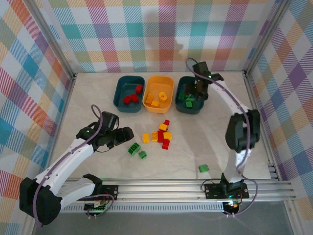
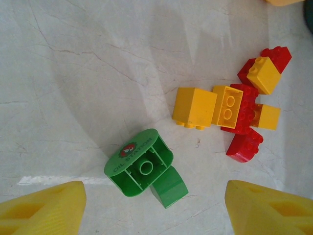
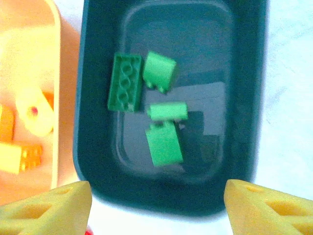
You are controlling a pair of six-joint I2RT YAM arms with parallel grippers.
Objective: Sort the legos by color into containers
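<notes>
Well, the left jaws are wide open and hold nothing. Their two yellow fingers (image 2: 41, 208) sit in the bottom corners of the left wrist view. Between them and a bit higher lies a round green lego (image 2: 139, 164) on its side, with a small green brick (image 2: 168, 188) right beside it. Up and to the right is a little heap of red and yellow legos (image 2: 239, 115), all bunched together.

The right jaws are wide open too, with nothing in them. Their yellow fingers (image 3: 266, 205) hang over the right teal tub (image 3: 244, 98), where four green legos (image 3: 164, 144) lie.

In the top view this tub is the right one in a row of three near the top. The orange tub (image 1: 159, 77) is in the middle with yellow legos (image 1: 155, 103) inside. The left teal tub (image 1: 119, 83) has red legos (image 1: 131, 98). One green lego (image 1: 203, 168) lies alone at the lower right.

The tabletop (image 1: 93, 103) is pale like stone, with thin grey lines. Checked cloth walls (image 1: 146, 34) in many colours stand round it, and a metal rail (image 1: 171, 187) runs along the bottom.
</notes>
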